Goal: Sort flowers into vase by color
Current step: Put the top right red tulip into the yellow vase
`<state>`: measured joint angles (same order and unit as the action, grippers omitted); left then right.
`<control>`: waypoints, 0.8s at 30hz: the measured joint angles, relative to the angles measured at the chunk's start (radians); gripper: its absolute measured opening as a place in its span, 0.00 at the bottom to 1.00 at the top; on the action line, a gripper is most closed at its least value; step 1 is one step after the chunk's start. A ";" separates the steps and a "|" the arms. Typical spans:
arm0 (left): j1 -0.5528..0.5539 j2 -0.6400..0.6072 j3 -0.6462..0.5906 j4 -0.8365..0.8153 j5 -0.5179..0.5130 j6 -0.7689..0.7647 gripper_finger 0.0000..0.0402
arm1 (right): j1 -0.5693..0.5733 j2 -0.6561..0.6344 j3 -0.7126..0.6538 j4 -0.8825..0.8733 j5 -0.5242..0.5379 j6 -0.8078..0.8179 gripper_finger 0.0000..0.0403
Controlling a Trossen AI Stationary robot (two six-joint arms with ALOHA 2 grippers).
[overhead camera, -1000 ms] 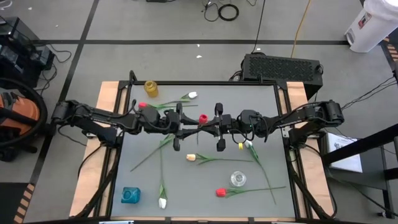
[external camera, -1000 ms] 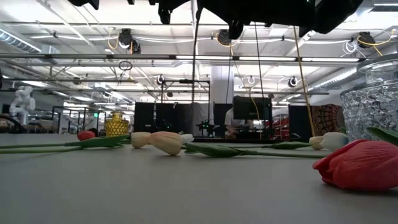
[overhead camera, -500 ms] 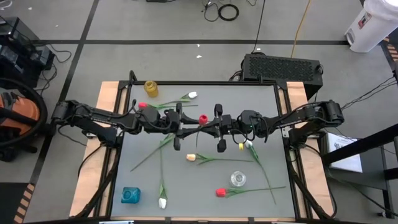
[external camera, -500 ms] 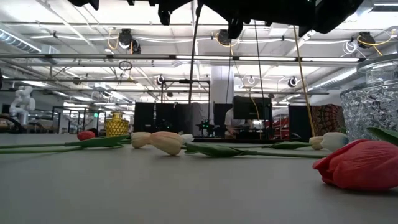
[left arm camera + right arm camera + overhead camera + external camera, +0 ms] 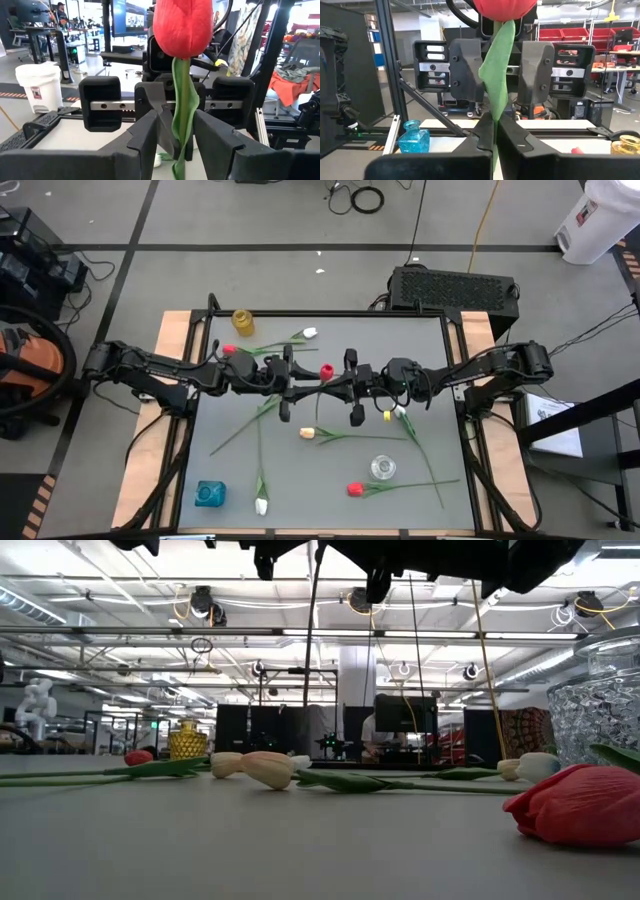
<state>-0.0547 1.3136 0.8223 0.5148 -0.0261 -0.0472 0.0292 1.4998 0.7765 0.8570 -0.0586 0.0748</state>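
Both claws meet mid-frame in the high view, passing one red tulip (image 5: 183, 22). Your right claw (image 5: 494, 131) is clamped fully shut on its green stem. Your left claw (image 5: 176, 132) sits partly open around the same stem, fingers close on either side; whether it grips is unclear, so call it a handover in progress.

Progress: barely begun, I judge. No vase holds a flower. Yellow vase (image 5: 243, 321) at upper left, blue vase (image 5: 209, 494) lower left, clear glass vase (image 5: 382, 468) lower centre. The other flowers (image 5: 320, 434) lie scattered flat on the grey table (image 5: 430, 350), red, white and cream.

Tulip head looks soft, matte fabric; stem thin, leaf flat. Clear vase is faceted cut glass.
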 joint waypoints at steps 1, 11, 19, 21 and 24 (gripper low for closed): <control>0.000 0.000 0.000 0.000 0.000 0.000 0.33 | 0.000 0.000 0.000 0.000 0.000 0.004 0.00; -0.001 0.000 0.000 0.000 0.001 -0.003 0.33 | 0.019 0.000 0.000 0.000 0.001 0.026 0.00; -0.013 0.000 0.000 0.000 0.000 -0.003 0.33 | 0.019 0.000 0.000 0.013 0.001 0.035 0.00; -0.013 0.000 0.000 0.000 0.000 -0.011 0.33 | 0.019 0.000 0.000 0.022 0.001 0.037 0.00; -0.013 0.000 0.000 0.002 0.000 -0.019 0.33 | 0.019 0.000 0.000 0.034 0.005 0.038 0.00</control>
<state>-0.0677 1.3132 0.8219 0.5167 -0.0261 -0.0658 0.0479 1.4999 0.7761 0.8914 -0.0537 0.1123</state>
